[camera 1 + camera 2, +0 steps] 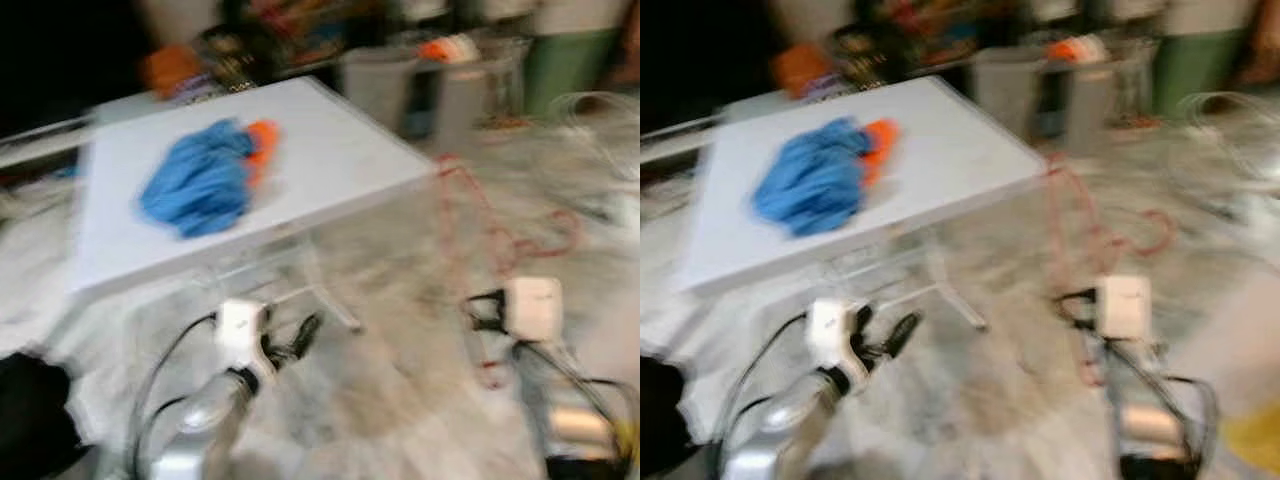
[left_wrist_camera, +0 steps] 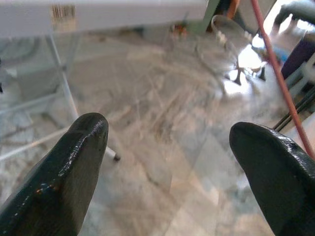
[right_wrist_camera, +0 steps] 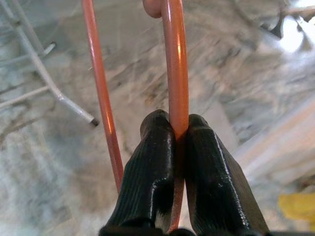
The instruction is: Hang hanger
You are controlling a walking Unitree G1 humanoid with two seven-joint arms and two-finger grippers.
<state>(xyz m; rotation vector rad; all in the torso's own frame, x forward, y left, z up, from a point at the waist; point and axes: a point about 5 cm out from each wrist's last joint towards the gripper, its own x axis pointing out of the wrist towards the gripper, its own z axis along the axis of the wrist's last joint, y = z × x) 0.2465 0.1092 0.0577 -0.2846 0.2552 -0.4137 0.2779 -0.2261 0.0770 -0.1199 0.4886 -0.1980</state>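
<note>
The head views were smeared with motion blur, so the robot seemed to be walking or turning across a marbled floor. A white folding table stood ahead and to the left, with a crumpled blue cloth lying on it beside something orange, too blurred to name. No rail or hook for hanging could be made out among the clutter beyond the table.

The step in hand looked like carrying the hanger to wherever it was to hang. To do that well, the robot would have needed to keep the grip firm, hold the hanger clear of the table's edge and legs, and find the rail before reaching.

The right gripper was closed tight on one orange bar of the hanger, the bar pinched between both fingers and running straight out past their tips; a second, thinner bar passed just beside the fingers, untouched. In the head views the hanger showed as a reddish outline stretching forward from the right arm. The left gripper hung with its fingers wide apart and nothing between them.
</note>
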